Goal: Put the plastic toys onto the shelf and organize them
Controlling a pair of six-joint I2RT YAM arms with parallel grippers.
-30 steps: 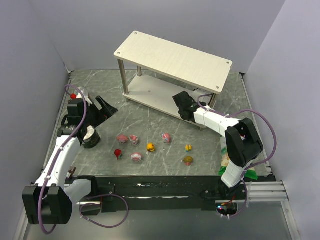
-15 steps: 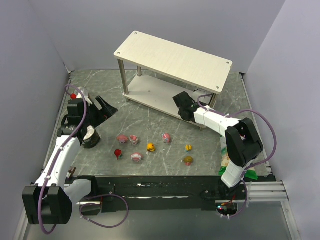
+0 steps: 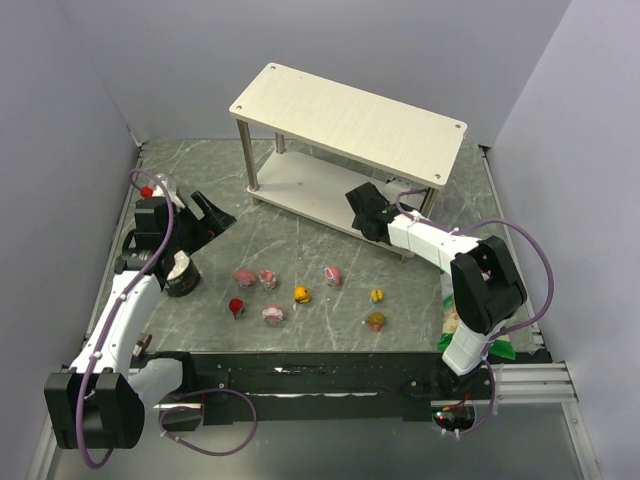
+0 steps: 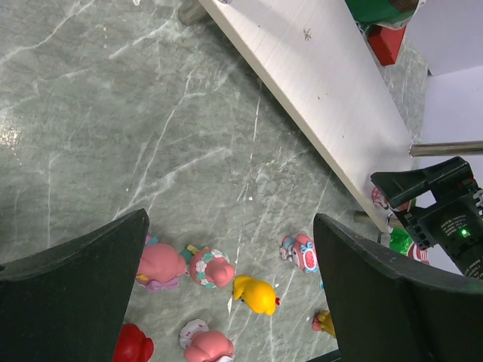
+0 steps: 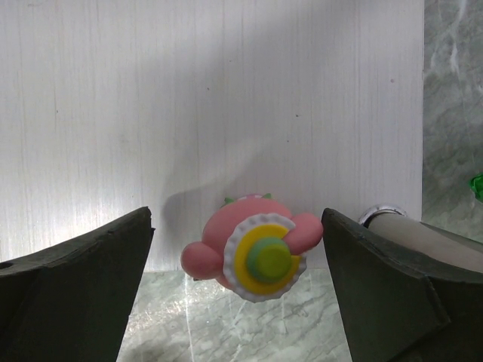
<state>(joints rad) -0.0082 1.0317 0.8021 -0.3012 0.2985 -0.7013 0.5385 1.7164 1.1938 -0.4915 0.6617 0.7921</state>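
Note:
The shelf (image 3: 350, 115) stands at the back of the table. My right gripper (image 3: 362, 215) is at the front edge of its lower board (image 5: 189, 98), open. A pink toy with a white, yellow and green disc (image 5: 253, 253) rests on that edge between the jaws, with a gap on each side. Next to it is a silver post (image 5: 392, 219). My left gripper (image 3: 215, 215) hovers open at the left, holding nothing. Several plastic toys lie on the table: pink ones (image 3: 243, 275) (image 3: 333, 275), a red one (image 3: 237, 306), an orange-yellow one (image 4: 256, 294) and a yellow-blue one (image 3: 377, 296).
A can (image 3: 180, 275) stands beside the left arm. A green bag (image 3: 452, 325) lies by the right arm's base. Grey walls close in the table on three sides. A green and red item (image 4: 381, 23) sits behind the shelf.
The right jaws have spread wide apart, leaving the pink toy free on the lower board. The left arm has not moved.

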